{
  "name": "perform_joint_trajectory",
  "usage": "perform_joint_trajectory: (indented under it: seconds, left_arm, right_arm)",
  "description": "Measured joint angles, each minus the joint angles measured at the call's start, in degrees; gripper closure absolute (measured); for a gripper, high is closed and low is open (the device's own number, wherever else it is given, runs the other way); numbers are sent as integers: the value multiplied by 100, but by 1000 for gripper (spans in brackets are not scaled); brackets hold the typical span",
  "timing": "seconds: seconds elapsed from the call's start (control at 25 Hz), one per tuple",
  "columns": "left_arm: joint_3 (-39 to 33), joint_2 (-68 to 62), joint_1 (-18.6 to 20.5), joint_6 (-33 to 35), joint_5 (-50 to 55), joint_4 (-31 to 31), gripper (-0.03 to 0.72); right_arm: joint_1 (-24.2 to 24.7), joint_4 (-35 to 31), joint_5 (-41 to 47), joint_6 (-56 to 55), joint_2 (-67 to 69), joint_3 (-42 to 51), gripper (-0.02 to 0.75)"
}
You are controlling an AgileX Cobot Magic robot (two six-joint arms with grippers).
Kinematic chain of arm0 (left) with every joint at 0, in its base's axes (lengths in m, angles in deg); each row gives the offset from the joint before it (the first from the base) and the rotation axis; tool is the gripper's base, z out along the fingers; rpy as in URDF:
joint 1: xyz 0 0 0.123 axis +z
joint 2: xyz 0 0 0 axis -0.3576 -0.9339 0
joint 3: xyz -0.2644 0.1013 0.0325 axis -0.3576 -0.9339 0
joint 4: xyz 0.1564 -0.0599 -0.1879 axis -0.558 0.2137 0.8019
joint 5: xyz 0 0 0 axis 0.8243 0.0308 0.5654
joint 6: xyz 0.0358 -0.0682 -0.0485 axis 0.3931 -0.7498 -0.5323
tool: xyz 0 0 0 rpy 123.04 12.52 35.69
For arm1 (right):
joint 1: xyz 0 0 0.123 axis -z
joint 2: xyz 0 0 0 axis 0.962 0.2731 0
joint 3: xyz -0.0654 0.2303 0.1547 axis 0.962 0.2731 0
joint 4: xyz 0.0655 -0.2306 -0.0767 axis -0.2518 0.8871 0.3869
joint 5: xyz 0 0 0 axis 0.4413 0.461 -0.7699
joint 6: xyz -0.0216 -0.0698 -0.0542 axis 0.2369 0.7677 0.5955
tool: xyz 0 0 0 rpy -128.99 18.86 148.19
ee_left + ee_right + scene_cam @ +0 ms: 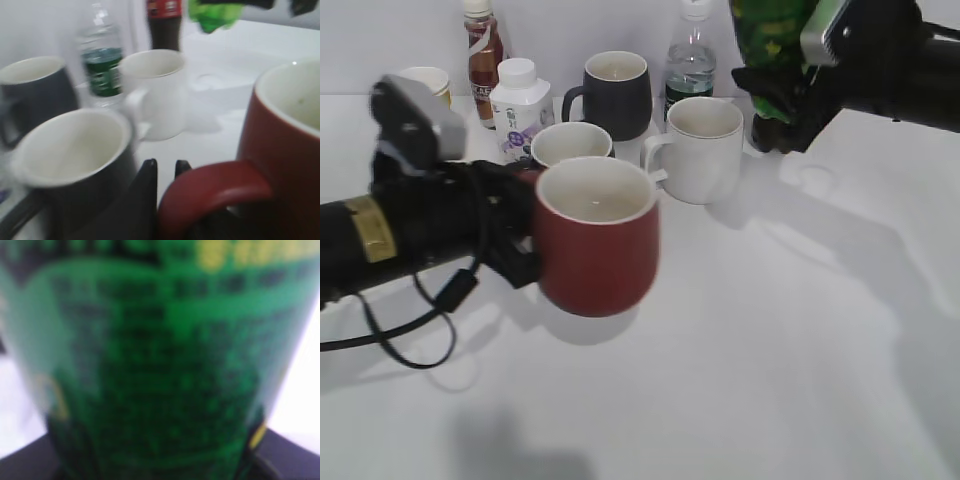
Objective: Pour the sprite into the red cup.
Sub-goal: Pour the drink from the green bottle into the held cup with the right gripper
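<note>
The red cup [597, 240] is a dark red mug with a white interior, held up off the table at centre left. My left gripper [515, 225] is shut on its loop handle [210, 192], which fills the bottom of the left wrist view beside the cup's body [285, 150]. The sprite [772, 30], a green bottle with a yellow mark, is raised at the top right, its neck out of frame. My right gripper [790, 105] is shut round it. The bottle's label [160, 360] fills the right wrist view. It also shows in the left wrist view [215, 14].
Behind the red cup stand a white mug [702, 148], a black mug [615, 93], another dark mug [570, 145], a clear water bottle [691, 60], a white small bottle [520, 108], a brown drink bottle [482, 40] and a yellow paper cup [430, 82]. A cola bottle [164, 22] stands at the back.
</note>
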Motion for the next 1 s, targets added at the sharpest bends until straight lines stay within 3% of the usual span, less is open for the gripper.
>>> perform_joint_trajectory:
  seconds: [0.28,1.0]
  left_arm:
    - [516,-374,-434,-18,189,13,611]
    - [711,-390,-457,-23,165,-370,611]
  right_arm:
    - [0,660,243,892,-34,0,333]
    - [0,820,275,3011,-163,0,342]
